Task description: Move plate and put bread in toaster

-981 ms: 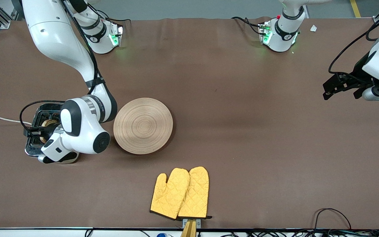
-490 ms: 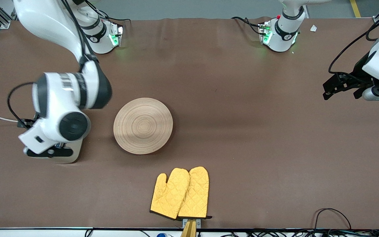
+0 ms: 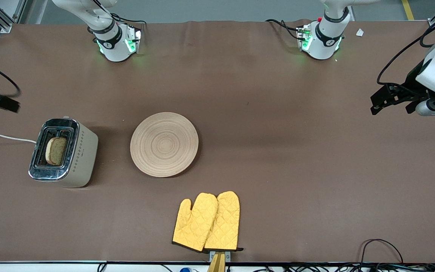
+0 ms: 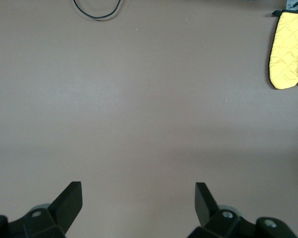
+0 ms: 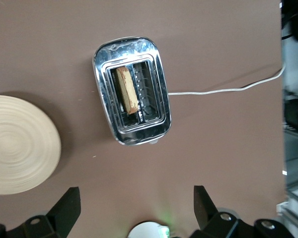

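Note:
The toaster [image 3: 63, 153] stands toward the right arm's end of the table, its white cord [image 3: 2, 136] running off the edge. The bread [image 3: 56, 150] stands in one slot, its top sticking out. Both also show in the right wrist view, the toaster [image 5: 134, 130] and the bread [image 5: 125, 90]. The wooden plate [image 3: 164, 144] lies flat beside the toaster, toward the table's middle, and is bare. My right gripper [image 5: 136, 198] is open and empty, high over the table beside the toaster. My left gripper [image 3: 391, 107] is open and empty, waiting over the left arm's end.
A pair of yellow oven mitts [image 3: 207, 221] lies nearer to the front camera than the plate; one also shows in the left wrist view [image 4: 289, 49]. A black cable loop [image 3: 381, 245] lies at the table's front edge. The arm bases [image 3: 117, 39] [image 3: 321, 37] stand along the table's back edge.
My right gripper let go of the bread in the toaster slot, rose, and swung away toward the table's end. The left arm and the plate have not moved.

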Robot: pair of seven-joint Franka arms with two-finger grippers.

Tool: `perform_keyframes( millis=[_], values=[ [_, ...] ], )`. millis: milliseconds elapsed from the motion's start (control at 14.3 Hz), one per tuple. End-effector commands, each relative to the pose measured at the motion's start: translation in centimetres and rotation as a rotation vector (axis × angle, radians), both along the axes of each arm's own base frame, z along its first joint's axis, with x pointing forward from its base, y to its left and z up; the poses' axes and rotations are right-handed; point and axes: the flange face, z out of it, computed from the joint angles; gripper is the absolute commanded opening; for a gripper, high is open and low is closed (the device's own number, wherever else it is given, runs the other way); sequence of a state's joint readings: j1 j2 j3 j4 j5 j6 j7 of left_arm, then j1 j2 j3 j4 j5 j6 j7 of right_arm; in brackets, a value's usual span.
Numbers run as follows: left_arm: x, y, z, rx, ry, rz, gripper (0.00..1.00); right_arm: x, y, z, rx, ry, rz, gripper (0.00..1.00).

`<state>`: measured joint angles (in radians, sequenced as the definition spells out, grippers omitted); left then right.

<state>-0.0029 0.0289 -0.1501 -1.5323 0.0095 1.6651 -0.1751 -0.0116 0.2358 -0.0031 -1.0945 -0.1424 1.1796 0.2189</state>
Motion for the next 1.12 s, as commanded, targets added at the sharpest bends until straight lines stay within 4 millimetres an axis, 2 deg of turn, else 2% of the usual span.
perform_keyframes(
  millis=[0,210,420,560,1051],
  values=[
    [-0.2,0.2,0.5,-0.015,0.005,-0.006,1.00,-2.5,-0.8,0.2,0.085,-0.036,-0.014,1.00],
    [0.0,0.7,0.5,-0.015,0.005,0.004,1.00,-4.0,-1.9,-1.1,0.144,-0.092,0.090,1.00],
    [0.0,0.7,0.5,-0.015,0.005,0.002,1.00,-5.7,-3.5,-4.7,0.191,-0.161,0.102,1.00],
    [-0.1,0.6,0.5,-0.015,0.005,0.002,1.00,-6.6,-3.0,-5.1,0.188,-0.195,0.127,1.00],
    [0.2,0.7,0.9,-0.012,-0.006,0.015,1.00,-6.5,-2.2,-4.9,0.174,-0.196,0.133,1.00]
  ],
)
